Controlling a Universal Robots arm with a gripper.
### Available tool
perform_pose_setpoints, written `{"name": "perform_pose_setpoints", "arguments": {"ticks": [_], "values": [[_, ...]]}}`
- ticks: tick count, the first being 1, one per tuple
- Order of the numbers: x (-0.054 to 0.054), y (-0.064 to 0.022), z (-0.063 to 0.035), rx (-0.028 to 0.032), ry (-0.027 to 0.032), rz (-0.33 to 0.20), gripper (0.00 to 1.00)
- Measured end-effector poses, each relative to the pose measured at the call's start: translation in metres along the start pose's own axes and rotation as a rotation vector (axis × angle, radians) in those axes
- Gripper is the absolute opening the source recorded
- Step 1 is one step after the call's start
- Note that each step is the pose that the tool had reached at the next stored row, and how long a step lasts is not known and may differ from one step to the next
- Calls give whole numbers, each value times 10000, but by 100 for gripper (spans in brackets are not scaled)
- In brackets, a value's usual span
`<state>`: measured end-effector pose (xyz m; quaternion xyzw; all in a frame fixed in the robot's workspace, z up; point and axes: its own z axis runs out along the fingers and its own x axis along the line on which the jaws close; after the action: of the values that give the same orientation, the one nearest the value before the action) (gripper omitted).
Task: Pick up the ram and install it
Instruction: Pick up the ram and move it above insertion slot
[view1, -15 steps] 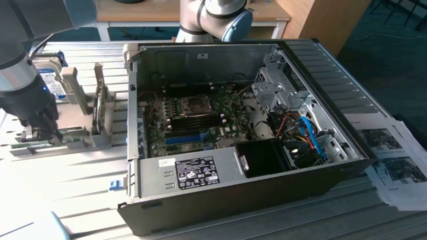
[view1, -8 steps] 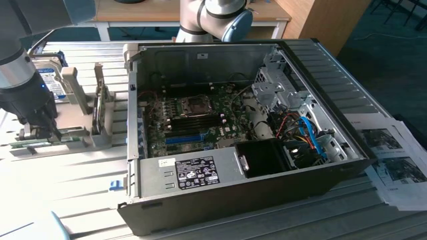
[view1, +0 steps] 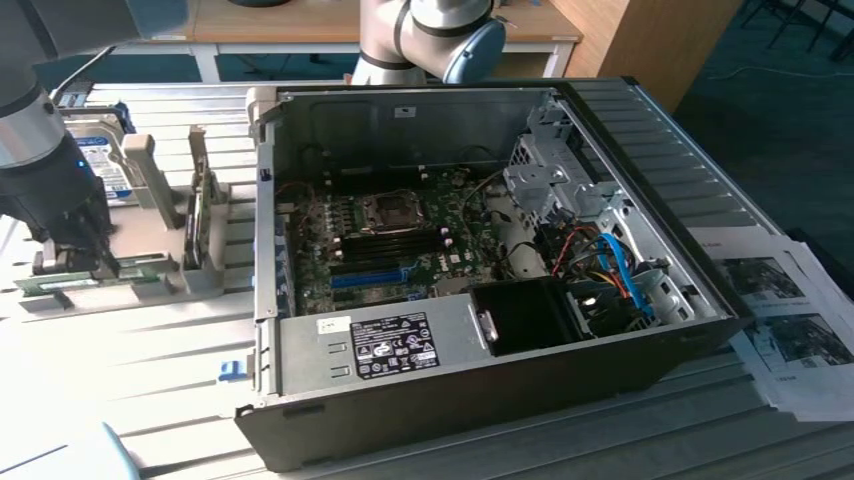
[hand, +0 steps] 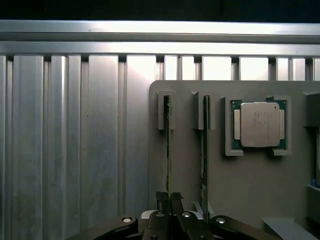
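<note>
Ram (hand: 168, 145) — on edge in grey holder (hand: 250, 190) slot, at the exterior view's left; long axis running straight ahead of gripper (hand: 168, 197) — pinched almost closed across its thin edge.

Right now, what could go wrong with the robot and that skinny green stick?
1. The gripper pinches the ram by its thin edge, so the ram might tilt or slip on its way out of the grey holder.
2. A second stick stands close beside it in the next slot, and the gripper could knock it.
</note>
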<state>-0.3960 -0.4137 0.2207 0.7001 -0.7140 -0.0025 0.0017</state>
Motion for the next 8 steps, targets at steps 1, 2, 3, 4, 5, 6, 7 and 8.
{"name": "perform_pose_setpoints", "arguments": {"ticks": [1,2,3,4,5,6,7,8], "values": [[0,0,-54,1,0,1,12],[0,0,-101,1,-1,0,12],[0,0,-114,1,-1,0,12],[0,0,-137,1,0,0,12],[0,1,-148,1,0,1,12],[0,1,-174,0,0,0,12],[0,0,-187,0,0,0,12],[0,0,-200,0,0,0,12]]}}
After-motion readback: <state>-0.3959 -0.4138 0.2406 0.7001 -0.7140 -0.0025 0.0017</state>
